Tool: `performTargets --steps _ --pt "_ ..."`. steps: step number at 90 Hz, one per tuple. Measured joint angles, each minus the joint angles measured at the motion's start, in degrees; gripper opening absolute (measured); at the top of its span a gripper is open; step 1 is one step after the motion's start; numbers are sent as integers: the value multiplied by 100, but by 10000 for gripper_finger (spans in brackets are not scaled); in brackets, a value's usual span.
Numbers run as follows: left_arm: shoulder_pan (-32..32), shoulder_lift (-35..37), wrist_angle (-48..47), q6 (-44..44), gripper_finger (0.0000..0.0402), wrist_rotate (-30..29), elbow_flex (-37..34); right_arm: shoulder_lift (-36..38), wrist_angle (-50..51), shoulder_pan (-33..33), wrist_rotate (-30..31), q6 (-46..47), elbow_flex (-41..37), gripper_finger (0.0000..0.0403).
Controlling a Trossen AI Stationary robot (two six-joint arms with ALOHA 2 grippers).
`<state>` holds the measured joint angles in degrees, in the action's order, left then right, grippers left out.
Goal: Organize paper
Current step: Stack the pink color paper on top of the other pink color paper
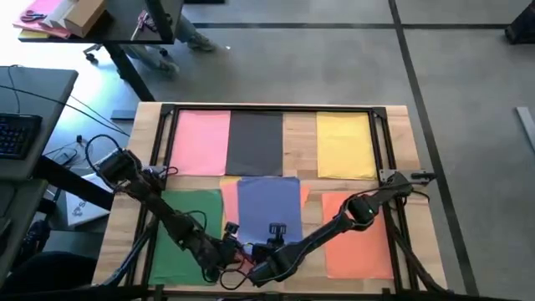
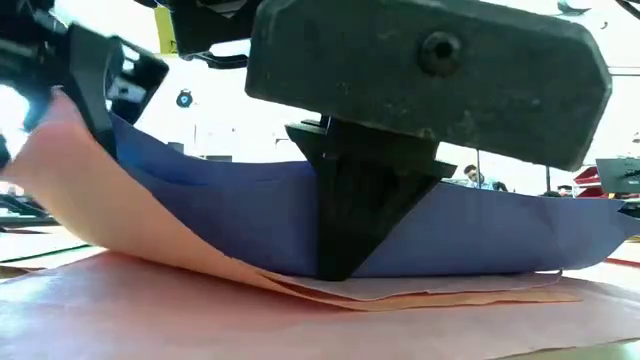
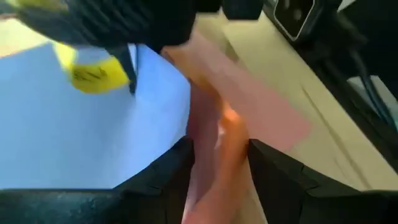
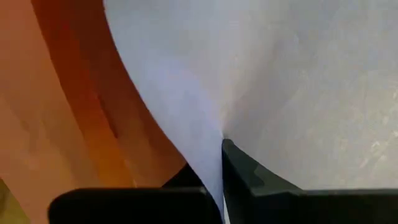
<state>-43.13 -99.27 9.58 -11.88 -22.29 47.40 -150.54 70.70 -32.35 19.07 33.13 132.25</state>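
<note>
High view shows the wooden table covered with coloured paper: a pink sheet, a dark grey sheet and a yellow sheet lie side by side along the far edge, a green sheet lies near left, and an orange sheet near right. Between them, a blue sheet lies over another orange sheet. Both arms reach to the near edge of this middle stack. The right gripper has its jaws closed on the blue sheet's near edge, pinching it up into a fold. The left gripper has its jaws around the lifted edge of the orange sheet underneath, with the blue sheet just beside it.
</note>
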Motion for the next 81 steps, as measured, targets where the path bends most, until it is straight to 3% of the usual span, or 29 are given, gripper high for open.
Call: performTargets --steps 17,42,60,81 --pt "2 64 -168 0 145 -175 0 0 -1 -1 2 2 0 0" --pt "-39 132 -218 -4 145 173 0 0 0 -3 22 4 -2 0" --pt "-26 240 -371 45 145 -394 0 0 0 -3 24 4 -2 0" --pt "-163 -1 -460 91 145 135 0 0 4 -5 30 33 -2 0"
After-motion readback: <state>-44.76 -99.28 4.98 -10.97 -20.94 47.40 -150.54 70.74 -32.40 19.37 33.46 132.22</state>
